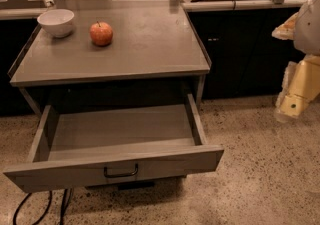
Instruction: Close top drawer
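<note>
top drawer (116,168) open, gripper (292,103) far right

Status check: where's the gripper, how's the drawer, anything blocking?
Gripper at far right, apart from the cabinet. Top drawer wide open, nothing seen inside. Apple and bowl on the cabinet top, clear of its path.

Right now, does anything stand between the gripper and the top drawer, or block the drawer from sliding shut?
Nothing visible does. The top drawer stands pulled out, its inside bare. The gripper hangs at the right, with only floor between it and the drawer front. The apple and bowl sit above on the cabinet top.
</note>
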`<state>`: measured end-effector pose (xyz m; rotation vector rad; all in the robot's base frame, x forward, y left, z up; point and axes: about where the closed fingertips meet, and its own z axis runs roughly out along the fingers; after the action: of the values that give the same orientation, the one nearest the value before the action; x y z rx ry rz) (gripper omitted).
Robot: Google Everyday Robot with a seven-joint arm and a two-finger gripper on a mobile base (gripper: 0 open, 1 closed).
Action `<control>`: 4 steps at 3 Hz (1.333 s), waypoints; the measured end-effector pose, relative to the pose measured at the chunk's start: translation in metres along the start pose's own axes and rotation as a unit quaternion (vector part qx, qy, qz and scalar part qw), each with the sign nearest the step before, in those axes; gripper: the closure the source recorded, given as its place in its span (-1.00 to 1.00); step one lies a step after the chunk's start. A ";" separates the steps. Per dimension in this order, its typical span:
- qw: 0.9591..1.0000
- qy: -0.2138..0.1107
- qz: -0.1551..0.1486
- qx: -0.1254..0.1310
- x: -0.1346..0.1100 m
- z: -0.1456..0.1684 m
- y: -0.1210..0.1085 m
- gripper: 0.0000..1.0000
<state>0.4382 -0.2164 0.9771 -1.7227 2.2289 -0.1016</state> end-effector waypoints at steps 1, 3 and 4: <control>1.000 -0.001 -0.001 0.002 0.000 0.000 0.000 -1.00; 0.997 -0.052 -0.004 -0.052 0.044 0.060 0.037 -1.00; 0.989 -0.097 -0.003 -0.113 0.076 0.122 0.081 -1.00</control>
<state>0.3821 -0.2505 0.8262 -1.7664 2.1600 0.3168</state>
